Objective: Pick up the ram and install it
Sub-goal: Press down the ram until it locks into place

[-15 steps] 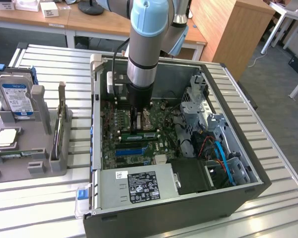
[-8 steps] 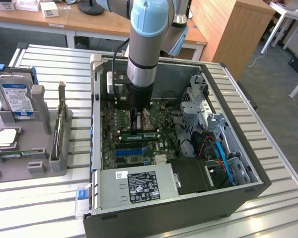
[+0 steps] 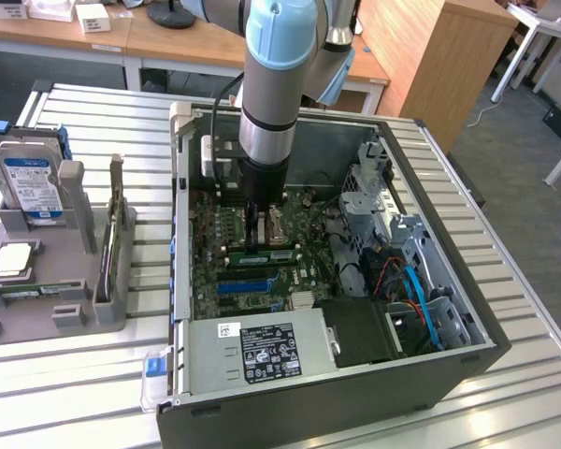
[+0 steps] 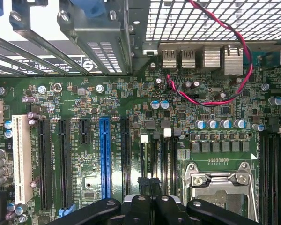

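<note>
Computer case: lies open-topped on the slatted surface; access from above only.
Motherboard: middle of the case floor, occupied by the arm reaching straight down.
Power supply: blocks the near end.
Drive cage and blue cables: crowd the exterior view's right.
Red-black wire: loops over the board by the rear ports.
Expansion slots and CPU socket: low, flanking the fingers.
Grey holder: stands outside, exterior view's left.

Wooden desks and a cabinet stand on grey floor.
</note>
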Robot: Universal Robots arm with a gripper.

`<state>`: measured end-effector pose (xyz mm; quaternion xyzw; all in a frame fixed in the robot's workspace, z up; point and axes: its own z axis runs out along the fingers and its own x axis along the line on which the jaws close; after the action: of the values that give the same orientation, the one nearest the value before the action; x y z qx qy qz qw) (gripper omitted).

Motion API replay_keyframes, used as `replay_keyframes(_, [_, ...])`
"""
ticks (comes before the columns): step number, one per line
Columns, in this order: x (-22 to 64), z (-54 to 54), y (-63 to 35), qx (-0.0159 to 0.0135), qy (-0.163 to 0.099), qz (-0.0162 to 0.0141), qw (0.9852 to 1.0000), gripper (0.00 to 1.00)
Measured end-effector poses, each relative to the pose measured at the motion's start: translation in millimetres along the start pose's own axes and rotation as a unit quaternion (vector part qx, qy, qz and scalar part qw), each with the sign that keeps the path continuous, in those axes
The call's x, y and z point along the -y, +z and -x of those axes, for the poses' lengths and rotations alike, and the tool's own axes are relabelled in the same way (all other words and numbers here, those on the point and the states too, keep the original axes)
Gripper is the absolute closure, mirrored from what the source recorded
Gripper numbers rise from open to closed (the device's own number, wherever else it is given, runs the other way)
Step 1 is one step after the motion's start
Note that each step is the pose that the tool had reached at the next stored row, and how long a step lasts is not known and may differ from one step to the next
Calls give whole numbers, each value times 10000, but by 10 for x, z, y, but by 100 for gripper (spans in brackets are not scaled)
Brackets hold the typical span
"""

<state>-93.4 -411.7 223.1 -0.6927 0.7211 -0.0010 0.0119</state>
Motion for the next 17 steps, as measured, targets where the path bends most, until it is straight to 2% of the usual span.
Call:
replay_keyframes(4, [1,1,-37,0,0,-1,10000,89])
replay_keyframes(17, [8,7,-425,-10,0,0,10000,89])
